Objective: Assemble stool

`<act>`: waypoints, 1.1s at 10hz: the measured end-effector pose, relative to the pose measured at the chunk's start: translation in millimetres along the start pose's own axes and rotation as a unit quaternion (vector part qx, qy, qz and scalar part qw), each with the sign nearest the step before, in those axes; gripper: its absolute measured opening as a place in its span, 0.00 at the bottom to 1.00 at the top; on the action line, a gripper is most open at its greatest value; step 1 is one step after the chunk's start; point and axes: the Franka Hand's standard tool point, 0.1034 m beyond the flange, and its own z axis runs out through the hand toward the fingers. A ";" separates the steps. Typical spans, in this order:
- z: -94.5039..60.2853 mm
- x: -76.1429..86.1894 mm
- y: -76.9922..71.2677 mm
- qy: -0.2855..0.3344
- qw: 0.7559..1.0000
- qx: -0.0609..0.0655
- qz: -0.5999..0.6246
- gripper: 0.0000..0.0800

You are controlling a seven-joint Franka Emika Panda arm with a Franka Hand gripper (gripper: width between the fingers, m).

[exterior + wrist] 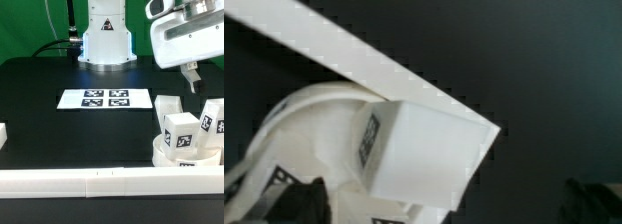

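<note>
Lower right of exterior frame: one round seat (165,157), three tagged block legs (181,134) standing in it. One marker board (105,98) at centre. One white border rail (90,183) along bottom. End effector (191,75) at upper right above legs, fingers apart, holding nothing. Black bench (50,130); green backdrop behind.

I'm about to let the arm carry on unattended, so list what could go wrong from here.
1. The gripper hangs open close above the upright legs; a sideways move may knock one over.
2. The seat lies against the border rail, so pushing a leg could shove it crooked.
3. The wrist view shows the fingertips only at its bottom edge, so clearance is uncertain.
</note>
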 end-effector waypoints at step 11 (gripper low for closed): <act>11.2 3.4 -5.3 -0.068 0.757 -0.038 -0.649 0.81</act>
